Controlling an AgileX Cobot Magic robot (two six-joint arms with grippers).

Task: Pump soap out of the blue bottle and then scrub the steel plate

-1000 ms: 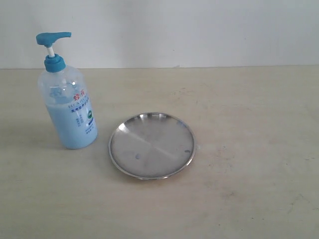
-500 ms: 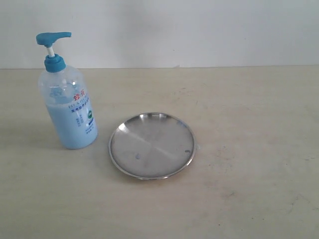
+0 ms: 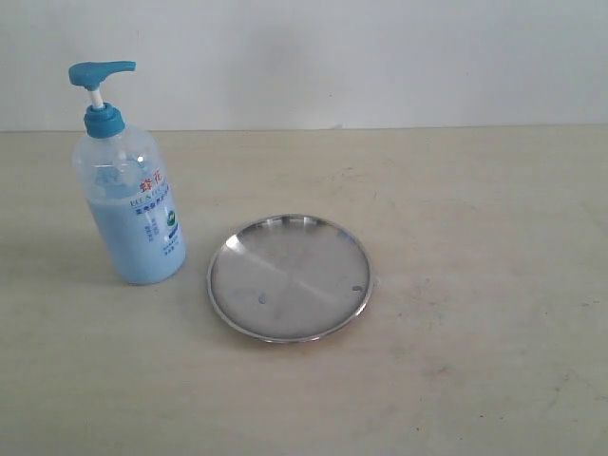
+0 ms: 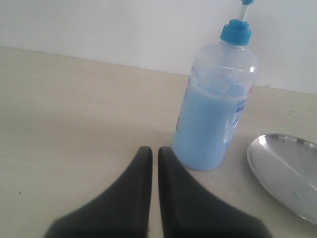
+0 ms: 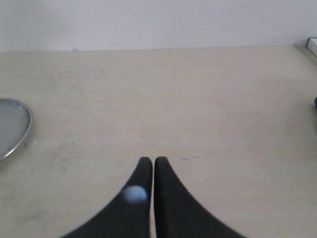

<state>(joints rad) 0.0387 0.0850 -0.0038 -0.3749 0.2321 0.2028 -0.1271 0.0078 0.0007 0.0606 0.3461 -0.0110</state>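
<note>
- The bottle [image 3: 130, 204] stands upright on the table [image 3: 475, 237], close ahead of the left gripper [image 4: 154, 151] and a little off its line, toward the plate's side; the two do not touch.
- The soap [image 4: 205, 134] fills the bottle's lower part. The clear shoulder above it is empty.
- The teal pump head [image 3: 100, 71] sits raised on its white stem, with the spout pointing toward the plate's side.
- The plate [image 3: 289, 276] lies flat just beside the bottle, with a narrow strip of table between them. From the left gripper it is past the bottle, on the side nearer the right arm.
- A dark speck [image 3: 357, 289] sits near the plate's rim on the side away from the bottle, and a faint bluish spot [image 3: 262, 298] lies nearer its middle.
- The left gripper's black fingers are closed with only a thin slit between them, and they grip nothing.
- The right gripper [image 5: 152, 161] is also closed and empty, well above bare table. The plate's rim is well off to its side, toward the left arm.
- A pale blurred spot [image 5: 133, 193] shows on one right finger.
- Neither gripper appears in the exterior view.
</note>
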